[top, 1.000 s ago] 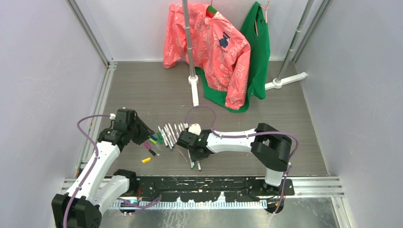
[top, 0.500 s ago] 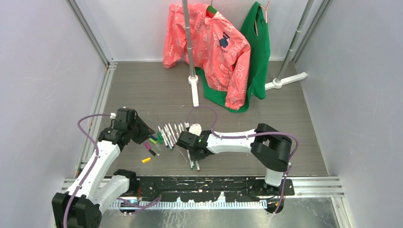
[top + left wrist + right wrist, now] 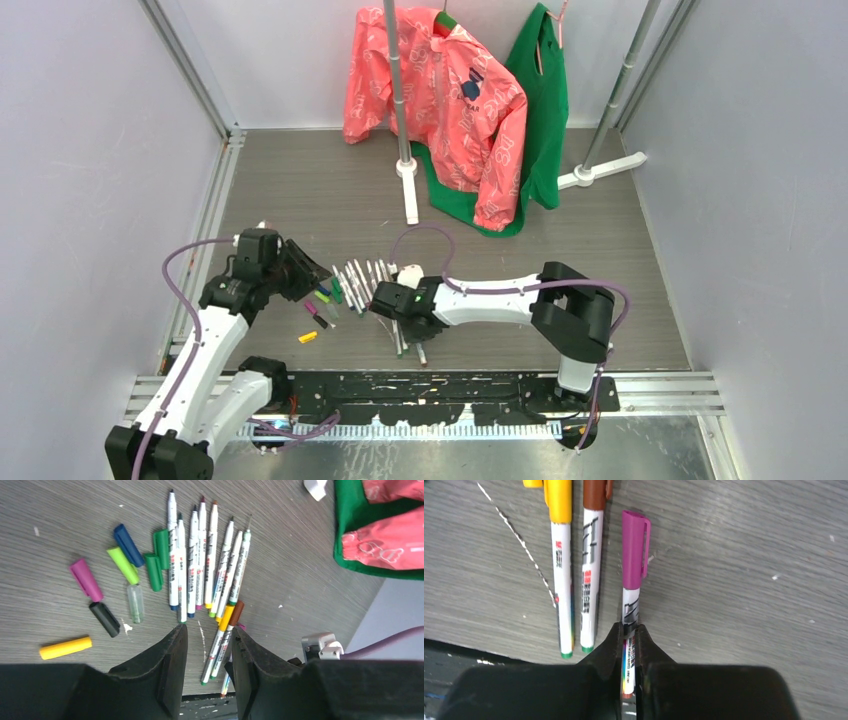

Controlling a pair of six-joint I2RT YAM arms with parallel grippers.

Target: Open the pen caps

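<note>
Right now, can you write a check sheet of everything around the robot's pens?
Surface: grey wood-grain table, a few white flecks.
Job's things: row of uncapped pens; eight loose caps beside them; yellow-capped pen, brown-capped pen and magenta-capped pen unopened.
Clutter: nothing seen.
End effectors: left end effector open and empty above the pens; right end effector shut on the magenta-capped pen's barrel.
Cables: purple cables loop along both arms.
Surroundings: pink jacket and green garment on a rack; grey walls.

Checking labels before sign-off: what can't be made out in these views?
- Right wrist: tail of the purple-capped pen, hidden inside the right hand.
- Top: that grip, under the hand itself.
- Left wrist: a pen mostly behind the left hand; barrel print too small.
</note>
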